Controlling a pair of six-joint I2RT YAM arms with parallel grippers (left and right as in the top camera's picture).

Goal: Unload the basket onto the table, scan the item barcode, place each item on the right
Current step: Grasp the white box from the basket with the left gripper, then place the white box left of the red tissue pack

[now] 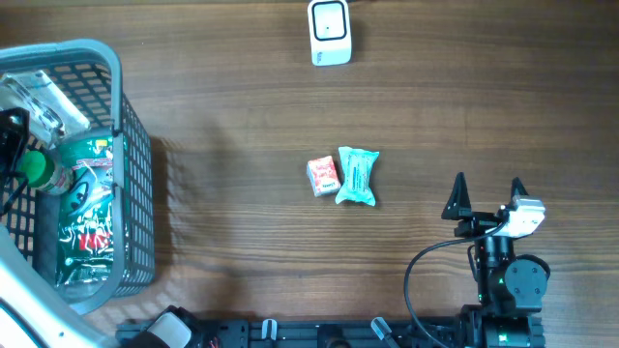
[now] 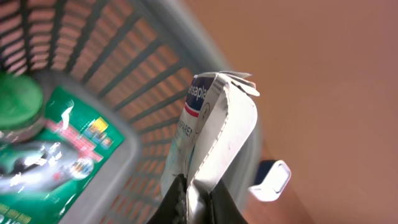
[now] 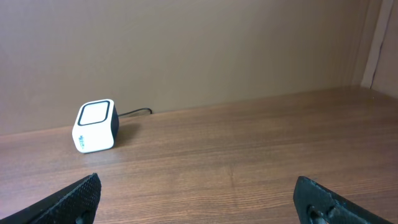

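Well, left pincer (image 2: 198, 190) clamps white packet (image 2: 219, 134) over basket (image 2: 149, 81) — right pincer (image 1: 488, 196) apart; red pack (image 1: 322, 176) beside teal pack (image 1: 357, 177), scanner (image 1: 330, 32) beyond.

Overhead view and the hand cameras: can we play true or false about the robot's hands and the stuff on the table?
1. The left gripper pinches a white flat packet with blue and red print. True.
2. A small red packet lies right beside a teal crinkly packet on the brown wooden table. True.
3. The right gripper holds the teal crinkly packet. False: it is open and empty, away from that packet.
4. The white cube-shaped scanner sits inside the grey plastic basket. False: it stands on the table, far from the basket.
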